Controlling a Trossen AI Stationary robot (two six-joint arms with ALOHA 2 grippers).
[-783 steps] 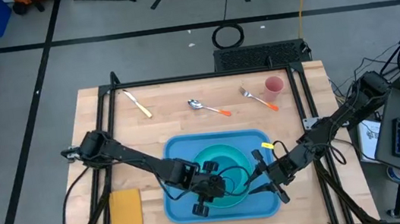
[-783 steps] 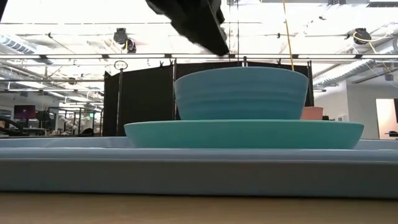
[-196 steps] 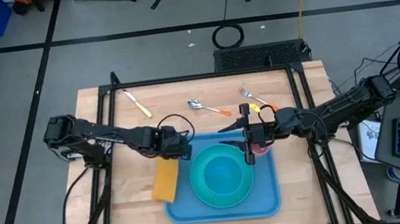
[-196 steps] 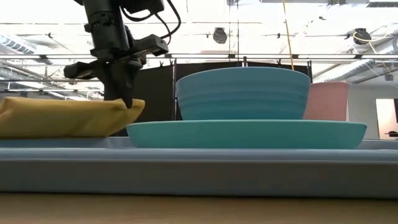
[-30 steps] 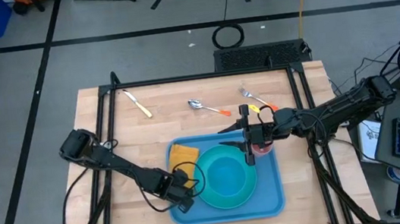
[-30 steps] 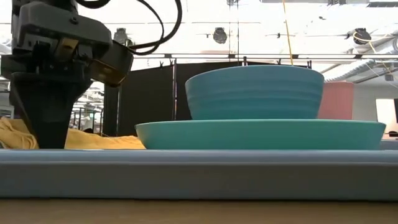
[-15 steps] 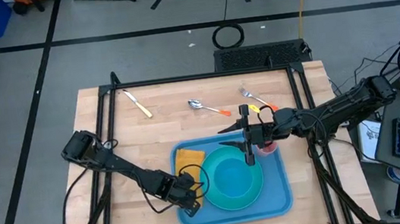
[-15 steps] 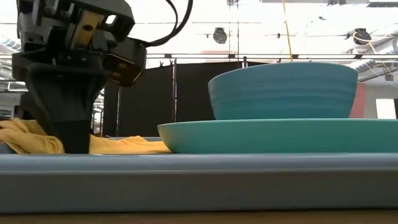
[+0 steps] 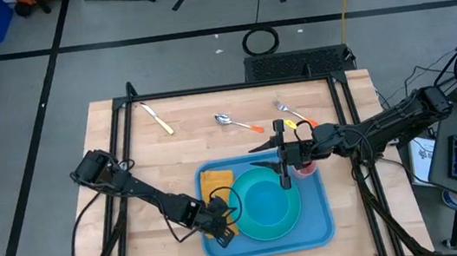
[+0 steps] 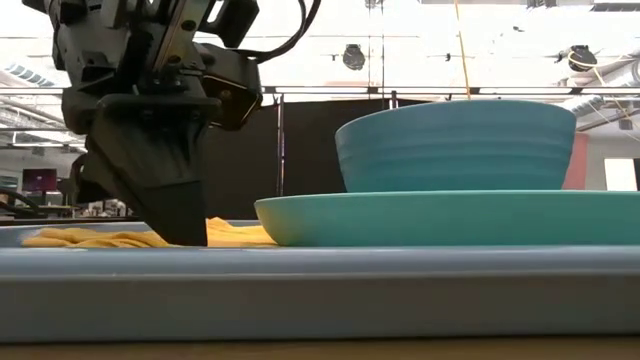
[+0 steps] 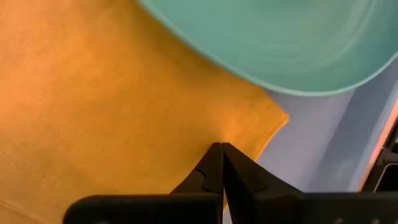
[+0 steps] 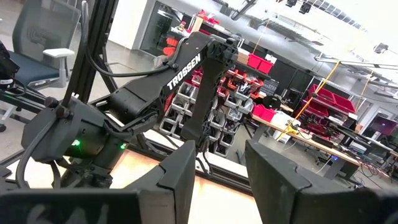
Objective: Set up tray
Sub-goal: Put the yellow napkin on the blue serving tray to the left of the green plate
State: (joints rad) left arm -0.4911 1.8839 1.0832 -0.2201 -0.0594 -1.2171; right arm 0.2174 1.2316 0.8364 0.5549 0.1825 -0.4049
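The blue tray [image 9: 311, 231] lies at the table's near middle. On it stand a teal plate [image 9: 268, 221] with a teal bowl [image 10: 455, 145], and a yellow napkin [image 9: 215, 185] lies flat at the tray's left side. My left gripper [image 9: 221, 225] is shut, its tips down on the napkin's near end [image 11: 221, 146], beside the plate's rim [image 11: 280, 68]. My right gripper [image 9: 256, 157] hangs open and level above the tray's far edge, with nothing between its fingers [image 12: 217, 171]. A pink cup [image 9: 305, 168] stands below it. My left gripper presses its shut fingertips [image 11: 214, 163] down on the napkin's near end [image 11: 205, 124], close to a corner beside the plate. It comes slanting down from the table's left. The napkin lies flat on the tray [image 11: 311, 149] under the tips.
A yellow-handled knife [image 9: 156, 118], a spoon [image 9: 237, 123] and a fork [image 9: 289, 112] lie on the bare wood at the table's far side. Black frame rails [image 9: 122, 150] run along the table's left and right sides. Bare wood lies left of the tray.
The tray with plate, bowl and napkin has slid a little toward the table's right edge, then stopped. My left gripper went right with it, stayed shut and has tipped. The napkin, bunched up before, now lies flatter on the tray.
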